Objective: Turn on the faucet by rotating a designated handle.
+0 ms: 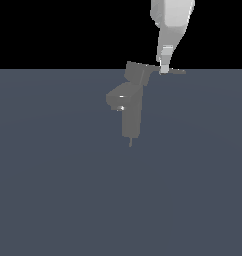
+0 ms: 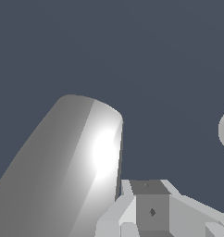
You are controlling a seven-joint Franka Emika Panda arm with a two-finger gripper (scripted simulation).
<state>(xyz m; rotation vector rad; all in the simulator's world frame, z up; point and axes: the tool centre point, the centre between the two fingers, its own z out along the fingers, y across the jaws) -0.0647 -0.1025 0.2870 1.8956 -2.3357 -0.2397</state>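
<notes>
**Gripper down on the lever, turn not yet judged complete**

The gripper hangs from the white arm at the top of the exterior view and comes down onto the handle, the thin flat grey bar that sticks out toward the exterior view's right from the blocky cap of the faucet. The tip meets the bar about midway along its length, touching or just above it; the render is too coarse to say which. Whether the fingers are apart or together I cannot tell: the exterior view shows only one pale block at the tip, and the wrist view shows bright rounded gripper parts close up with no clear gap.

The faucet stands near the middle of the flat blue-grey bench, column upright, with the short stubby spout pointing toward the exterior view's left.

As for progress, the approach looks done: the gripper is at the lever. The rotation itself seems to be what is left, or is only just starting, since nothing here shows how far the bar must swing. No water is rendered either.

No brands, labels or writing appear on the faucet, the arm or the bench.
</notes>
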